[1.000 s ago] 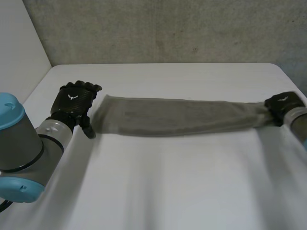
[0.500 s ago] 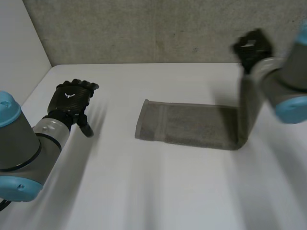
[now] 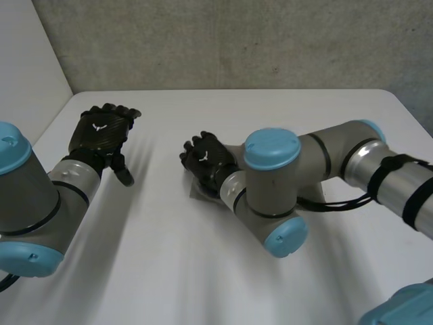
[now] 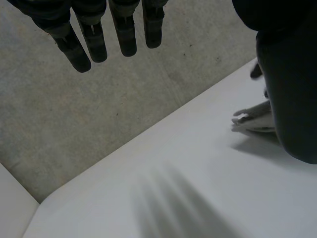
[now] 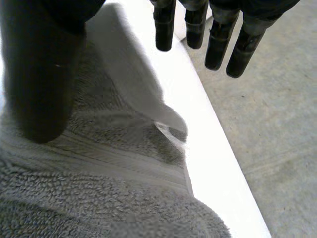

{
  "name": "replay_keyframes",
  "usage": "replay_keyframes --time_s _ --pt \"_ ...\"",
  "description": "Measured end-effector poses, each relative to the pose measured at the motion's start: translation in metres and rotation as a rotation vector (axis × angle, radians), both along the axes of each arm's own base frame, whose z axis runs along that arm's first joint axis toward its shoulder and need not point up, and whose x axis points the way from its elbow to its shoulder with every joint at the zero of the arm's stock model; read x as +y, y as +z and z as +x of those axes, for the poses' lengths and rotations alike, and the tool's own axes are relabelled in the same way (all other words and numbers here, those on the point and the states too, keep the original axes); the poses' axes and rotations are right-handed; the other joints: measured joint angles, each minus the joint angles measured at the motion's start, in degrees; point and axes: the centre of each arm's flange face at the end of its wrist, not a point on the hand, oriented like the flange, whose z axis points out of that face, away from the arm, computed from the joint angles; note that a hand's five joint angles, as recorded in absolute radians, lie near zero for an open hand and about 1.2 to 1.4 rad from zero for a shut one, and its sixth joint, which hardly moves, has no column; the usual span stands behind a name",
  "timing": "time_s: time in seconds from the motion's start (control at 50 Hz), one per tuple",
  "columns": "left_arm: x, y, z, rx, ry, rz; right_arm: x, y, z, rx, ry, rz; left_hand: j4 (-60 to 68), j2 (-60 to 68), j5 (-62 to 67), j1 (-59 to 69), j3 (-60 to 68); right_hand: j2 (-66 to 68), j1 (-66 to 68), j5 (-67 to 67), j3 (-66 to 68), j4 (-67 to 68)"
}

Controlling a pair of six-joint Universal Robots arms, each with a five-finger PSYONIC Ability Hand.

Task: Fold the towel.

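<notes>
Currently the grey terry-cloth towel [image 3: 197,192] lies on the white worktop [image 3: 203,277] near its middle. In the head view most of it is hidden beneath the right arm and the black right hand [image 3: 208,161], so only a corner shows at that hand's near side.

Right wrist view: the towel [image 5: 99,193] lies directly under the palm and stops short of the worktop edge. One woven band runs across it, and an upper layer of cloth lies over a lower one. The right hand [image 5: 216,47] is released: its fingers are straight and stretch out past the towel's edge, curled round nothing. The thumb stands over the cloth; whether it touches cannot be told from this angle.

The black left hand [image 3: 103,133] is well apart from the towel, toward the left side of the worktop. In its own wrist view its fingers [image 4: 94,42] hang straight and relaxed, grasping nothing. The towel's layered edge [image 4: 255,120] shows beyond them, beside the dark bulk of the left thumb.

Markings: a small white emblem sits on the back of each hand in the head view. It appears to be a logo rather than lettering, and it cannot be read.
</notes>
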Motion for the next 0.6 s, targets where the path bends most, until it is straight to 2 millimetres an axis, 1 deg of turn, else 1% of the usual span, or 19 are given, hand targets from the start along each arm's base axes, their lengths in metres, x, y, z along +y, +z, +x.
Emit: replay_keyframes --time_s 0.04,0.06,0.1,0.12,0.14,0.16,0.2,0.22,0.24,0.3,0.34,0.42,0.46,0.48,0.56,0.6 --pt "0.000 0.000 0.000 0.000 -0.002 -0.001 -0.001 0.012 -0.005 -0.026 -0.016 0.012 0.00 0.00 0.00 0.00 0.00 0.00 -0.86 0.00 -0.19 -0.07" --pt "0.000 0.000 -0.001 0.001 -0.003 -0.001 -0.002 0.022 -0.011 -0.043 -0.031 0.019 0.00 0.00 0.00 0.00 0.00 0.00 -1.12 0.00 -0.19 -0.07" --pt "0.000 0.000 -0.001 0.001 -0.004 -0.003 -0.004 0.031 -0.018 -0.059 -0.049 0.025 0.00 0.00 0.00 0.00 0.00 0.00 -1.16 0.00 -0.19 -0.07" --pt "0.000 0.000 -0.001 0.001 -0.005 -0.004 -0.007 0.040 -0.026 -0.070 -0.070 0.031 0.00 0.00 0.00 0.00 0.00 0.00 -1.17 0.00 -0.19 -0.07" --pt "0.000 0.001 -0.002 0.002 -0.005 -0.004 -0.008 0.042 -0.030 -0.073 -0.079 0.035 0.00 0.00 0.00 0.00 0.00 0.00 -1.18 0.00 -0.19 -0.07" --pt "0.000 0.001 -0.002 0.002 -0.006 -0.005 -0.011 0.048 -0.041 -0.079 -0.105 0.042 0.00 0.00 0.00 0.00 0.00 0.00 -1.19 0.00 -0.19 -0.07" --pt "0.000 0.001 -0.002 0.002 -0.007 -0.006 -0.013 0.052 -0.049 -0.080 -0.126 0.051 0.00 0.00 0.00 0.00 0.00 0.00 -1.20 0.00 -0.19 -0.07" --pt "0.000 0.001 -0.003 0.003 -0.009 -0.008 -0.017 0.055 -0.062 -0.079 -0.155 0.063 0.00 0.00 0.00 0.00 0.00 0.00 -1.20 0.00 -0.19 -0.08" --pt "0.000 0.001 -0.003 0.003 -0.010 -0.009 -0.018 0.056 -0.069 -0.077 -0.172 0.070 0.00 0.00 0.00 0.00 0.00 0.00 -1.21 0.00 -0.19 -0.07" --pt "0.000 0.001 -0.004 0.004 -0.013 -0.011 -0.023 0.050 -0.090 -0.056 -0.223 0.107 0.00 0.00 0.00 0.00 0.00 0.00 -1.23 0.00 -0.19 -0.07" --pt "0.001 0.001 -0.005 0.004 -0.015 -0.012 -0.028 0.035 -0.111 -0.023 -0.276 0.157 0.00 0.00 0.00 0.00 0.00 0.00 -1.33 0.00 -0.19 -0.08" --pt "0.002 0.000 -0.005 0.004 -0.018 -0.011 -0.034 0.014 -0.137 0.017 -0.340 0.223 0.00 0.00 0.00 0.00 0.00 0.00 -1.36 0.00 -0.19 -0.07" --pt "0.002 0.000 -0.006 0.004 -0.019 -0.010 -0.036 0.008 -0.144 0.025 -0.359 0.238 0.00 0.00 0.00 0.00 0.00 0.03 -1.32 0.03 -0.16 -0.05" --pt "0.002 -0.002 -0.007 0.003 -0.022 -0.007 -0.039 0.002 -0.151 0.030 -0.378 0.248 0.00 0.00 0.00 0.00 0.00 3.23 2.39 3.36 3.09 2.67" --pt "0.004 -0.004 -0.008 0.001 -0.027 -0.001 -0.047 -0.008 -0.161 0.030 -0.409 0.250 0.00 0.00 0.00 -0.01 0.00 5.03 4.67 6.07 5.43 4.37" --pt "0.004 -0.005 -0.009 0.000 -0.030 0.001 -0.050 -0.013 -0.163 0.030 -0.417 0.249 0.00 0.00 0.00 -0.01 0.00 16.47 15.68 16.62 15.62 14.85"
